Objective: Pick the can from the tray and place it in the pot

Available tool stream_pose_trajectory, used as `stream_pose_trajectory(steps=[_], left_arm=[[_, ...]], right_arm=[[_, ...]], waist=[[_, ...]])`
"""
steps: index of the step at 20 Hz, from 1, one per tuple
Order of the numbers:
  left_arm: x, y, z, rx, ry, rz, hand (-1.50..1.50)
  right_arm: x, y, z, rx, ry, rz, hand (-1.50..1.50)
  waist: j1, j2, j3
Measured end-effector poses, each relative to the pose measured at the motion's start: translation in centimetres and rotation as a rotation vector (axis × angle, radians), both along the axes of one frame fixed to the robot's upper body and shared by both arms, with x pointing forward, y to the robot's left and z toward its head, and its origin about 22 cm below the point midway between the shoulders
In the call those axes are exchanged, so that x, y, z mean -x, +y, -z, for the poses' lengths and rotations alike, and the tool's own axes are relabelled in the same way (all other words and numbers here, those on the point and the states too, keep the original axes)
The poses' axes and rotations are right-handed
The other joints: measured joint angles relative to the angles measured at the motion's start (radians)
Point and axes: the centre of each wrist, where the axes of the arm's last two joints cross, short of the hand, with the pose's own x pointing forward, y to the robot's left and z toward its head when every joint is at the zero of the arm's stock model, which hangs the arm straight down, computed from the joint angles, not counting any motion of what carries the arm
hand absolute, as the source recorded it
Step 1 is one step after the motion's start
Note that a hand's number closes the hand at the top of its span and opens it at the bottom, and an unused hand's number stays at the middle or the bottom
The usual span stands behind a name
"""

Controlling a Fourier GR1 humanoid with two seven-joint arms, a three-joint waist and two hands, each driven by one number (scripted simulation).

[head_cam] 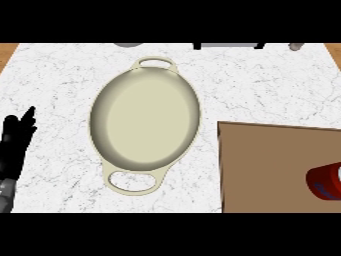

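Head view: the short red can with a white end (335, 181) lies tipped over on the flat brown rectangular tray (276, 165), right of the cream oval two-handled pot (145, 120). Its long axis runs roughly left-right, white end away from the pot. The black left hand (10, 147) rests left of the pot, fingers straight and holding nothing, well apart from the can. The right hand is unseen, though likely nearer.
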Motion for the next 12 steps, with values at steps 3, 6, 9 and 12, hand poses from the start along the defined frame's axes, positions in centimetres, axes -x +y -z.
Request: stream_pose_trajectory(steps=[3, 6, 9, 12], left_arm=[[-0.2, 0.2, -0.1, 0.003, -0.002, 0.006, 0.0], [-0.4, 0.8, -0.3, 0.001, 0.001, 0.005, 0.0], [-0.7, 0.1, -0.2, 0.0, 0.003, 0.008, 0.0], [-0.4, -0.1, -0.3, 0.002, 0.005, 0.013, 0.0]], right_arm=[[0.3, -0.2, 0.6, 0.013, 0.025, 0.03, -1.5], [0.5, -0.1, 2.0, 0.011, 0.039, 0.056, -1.5], [-0.1, -0.7, 2.6, 0.018, 0.052, 0.071, -1.5], [-0.6, -1.0, 4.0, 0.033, 0.068, 0.078, -1.5]], waist=[[0.001, 0.0, 0.001], [0.006, 0.001, 0.001], [0.009, 0.001, 0.001], [0.013, 0.002, 0.002]])
